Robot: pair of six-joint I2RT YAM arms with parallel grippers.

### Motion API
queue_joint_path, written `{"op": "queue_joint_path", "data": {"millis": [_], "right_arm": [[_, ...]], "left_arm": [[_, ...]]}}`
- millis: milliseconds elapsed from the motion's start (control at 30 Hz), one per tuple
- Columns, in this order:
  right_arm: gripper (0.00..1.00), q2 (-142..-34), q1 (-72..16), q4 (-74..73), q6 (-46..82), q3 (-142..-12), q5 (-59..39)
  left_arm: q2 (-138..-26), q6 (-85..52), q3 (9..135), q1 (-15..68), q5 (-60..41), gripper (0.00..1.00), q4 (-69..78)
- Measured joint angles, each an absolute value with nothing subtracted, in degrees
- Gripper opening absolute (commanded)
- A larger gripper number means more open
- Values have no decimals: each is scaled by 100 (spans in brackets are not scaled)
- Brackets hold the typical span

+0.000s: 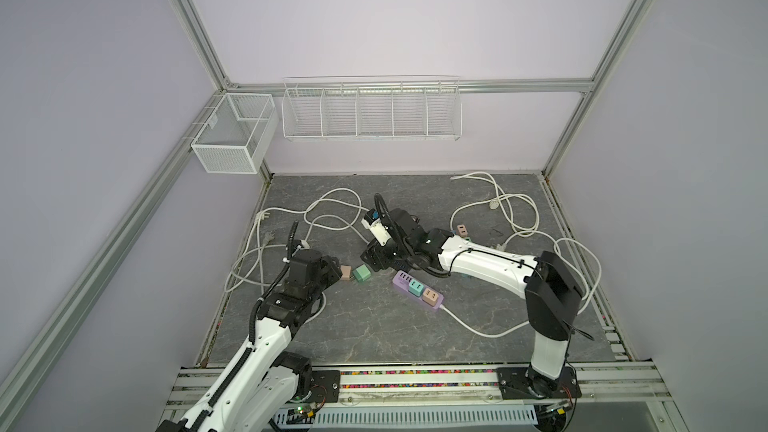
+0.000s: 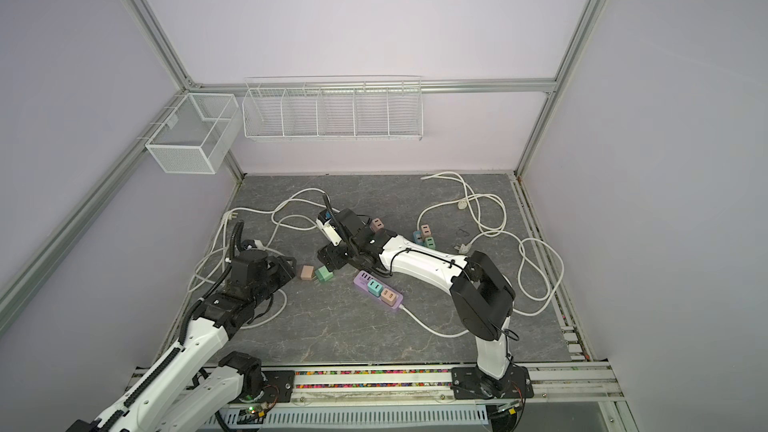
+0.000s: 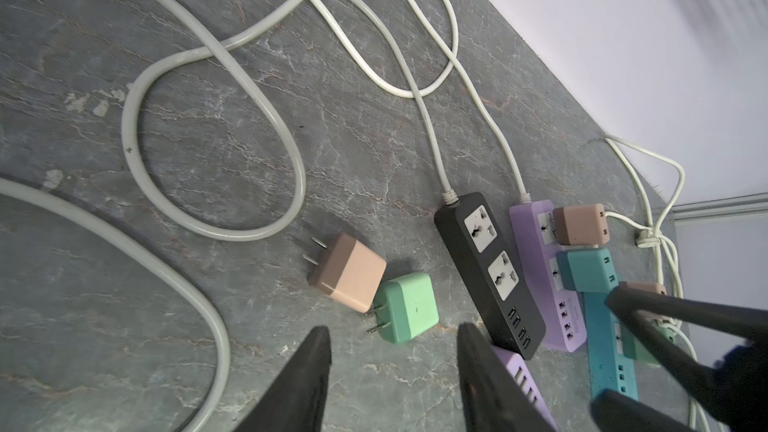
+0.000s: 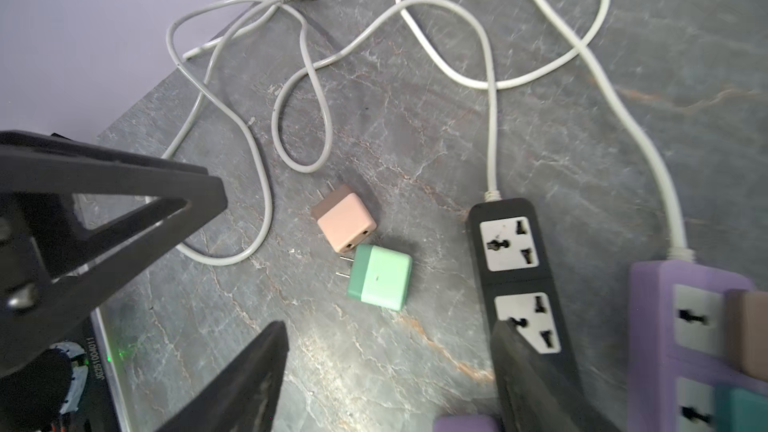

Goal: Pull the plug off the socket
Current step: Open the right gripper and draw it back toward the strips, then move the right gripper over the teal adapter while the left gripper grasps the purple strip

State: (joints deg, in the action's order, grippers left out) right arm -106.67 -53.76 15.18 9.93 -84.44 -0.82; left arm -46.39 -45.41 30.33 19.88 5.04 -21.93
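In both top views, bare tabletop (image 1: 365,338) is left at lower centre, while passage above is hindered by a purple power strip (image 1: 417,289) and white cords (image 1: 340,189).

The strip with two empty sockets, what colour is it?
Black strip, clearest in the left wrist view.

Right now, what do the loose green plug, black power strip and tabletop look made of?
Green plug: matte moulded plastic, shiny metal prongs. Black power strip: smooth plastic, faint sheen, white socket faces. Tabletop: grey veined stone look, possibly printed laminate; cannot tell.
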Motion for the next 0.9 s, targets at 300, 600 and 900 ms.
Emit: {"op": "queue_joint_path", "data": {"millis": [300, 600, 900], "right_arm": [[90, -9830, -4923, 1831, 744, -7706, 193], [91, -9236, -4792, 2659, 611, -7358, 172], [90, -9002, -4781, 3505, 565, -7048, 123]], "left_arm": [[-4746, -4801, 3030, 1990, -30, 55, -1831], [-4925, -5078, 2801, 2630, -486, 59, -1337], [-5655, -5446, 2416, 3201, -766, 58, -598]]}}
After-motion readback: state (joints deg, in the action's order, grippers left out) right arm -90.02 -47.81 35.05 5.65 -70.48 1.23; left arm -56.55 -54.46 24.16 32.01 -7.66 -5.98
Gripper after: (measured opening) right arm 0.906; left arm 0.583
